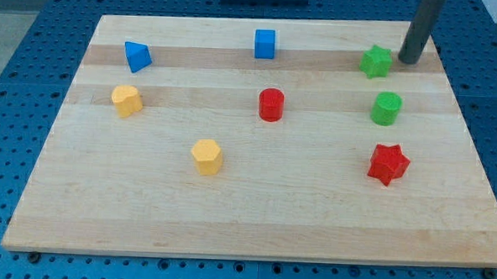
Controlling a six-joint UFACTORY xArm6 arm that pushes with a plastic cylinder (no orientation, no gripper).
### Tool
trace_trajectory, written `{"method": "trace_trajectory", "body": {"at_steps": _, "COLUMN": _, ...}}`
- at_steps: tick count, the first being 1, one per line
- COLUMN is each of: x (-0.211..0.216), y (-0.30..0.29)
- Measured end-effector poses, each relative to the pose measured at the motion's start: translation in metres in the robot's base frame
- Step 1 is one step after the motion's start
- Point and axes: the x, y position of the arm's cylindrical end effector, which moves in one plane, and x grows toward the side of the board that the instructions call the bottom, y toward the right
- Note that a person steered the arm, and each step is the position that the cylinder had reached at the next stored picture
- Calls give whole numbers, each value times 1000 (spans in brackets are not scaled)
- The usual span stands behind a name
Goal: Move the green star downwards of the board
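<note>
Blue pegboard, dotted with holes, frames a pale wooden counter [253,215] with long grain lines running from the left edge to the right. Little else of the room shows beyond a dark shape past the top edge, grey floor at the top left, and a pale surface and something red at the top right.

Up near the top right corner sits the green star [375,62], the block the job is about. My tip [407,60] stands just beside it on the right, touching it or very nearly; I can't say which. No gripper is fitted, only the straight rod, so there is nothing to spread or pinch. That spot looks to me like a poor one for a downward shove: from the side, the rod would slide the star toward the left edge. I'd guess it needs to come round to the star's upper side first.

Straight below the star, close by, is a green cylinder [386,108], and farther down a red star [388,164]. Both lie in the path to the bottom edge, so a straight push may carry them along or knock the star askew.

The rest are well apart: a blue cube [264,43] near the top edge, a blue wedge [137,56] toward the top left corner, a red cylinder [271,104] mid-counter, and two yellow blocks [127,100] [206,156] on the left half.
</note>
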Motion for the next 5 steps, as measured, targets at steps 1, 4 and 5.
{"method": "trace_trajectory", "body": {"at_steps": 1, "x": -27, "y": -21}}
{"method": "trace_trajectory", "body": {"at_steps": 4, "x": -26, "y": -90}}
{"method": "trace_trajectory", "body": {"at_steps": 5, "x": -26, "y": -85}}
